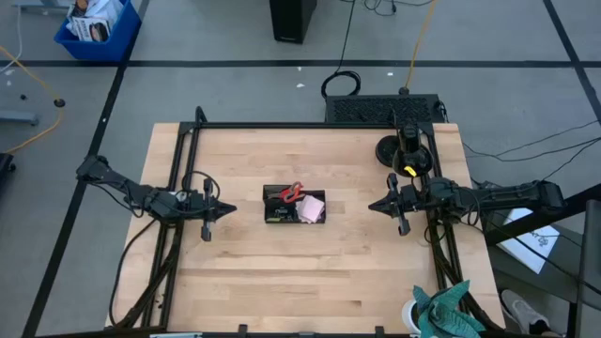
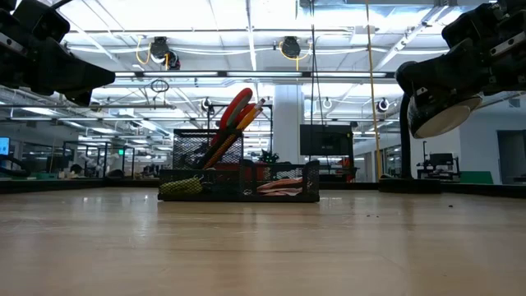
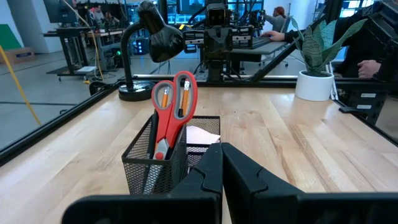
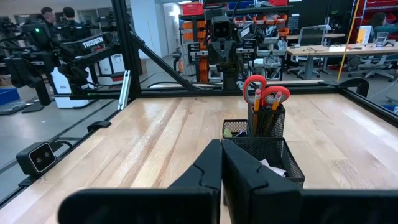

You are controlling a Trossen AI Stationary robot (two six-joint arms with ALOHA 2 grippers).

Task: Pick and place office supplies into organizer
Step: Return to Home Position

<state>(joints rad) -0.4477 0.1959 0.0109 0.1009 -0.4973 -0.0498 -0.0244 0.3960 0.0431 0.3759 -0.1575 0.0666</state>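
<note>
The organizer [image 1: 294, 206], a black mesh tray, stands in the middle of the table. Red-handled scissors [image 3: 171, 112] stand in its tall compartment with their handles up, and orange pencils [image 3: 185, 99] lean beside them. A pink sticky-note pad [image 1: 313, 207] lies in a low compartment. My left gripper [image 1: 228, 210] hovers shut to the left of the organizer, pointing level at it. My right gripper [image 1: 373, 206] hovers shut to its right, also pointing at it. Neither holds anything.
A black lamp on a round base [image 1: 392, 150] stands at the far right of the table. A green plant in a white pot stands at the near right corner. Black frame rails [image 1: 282, 125] run along the table's edges. Bare wood lies all around the organizer.
</note>
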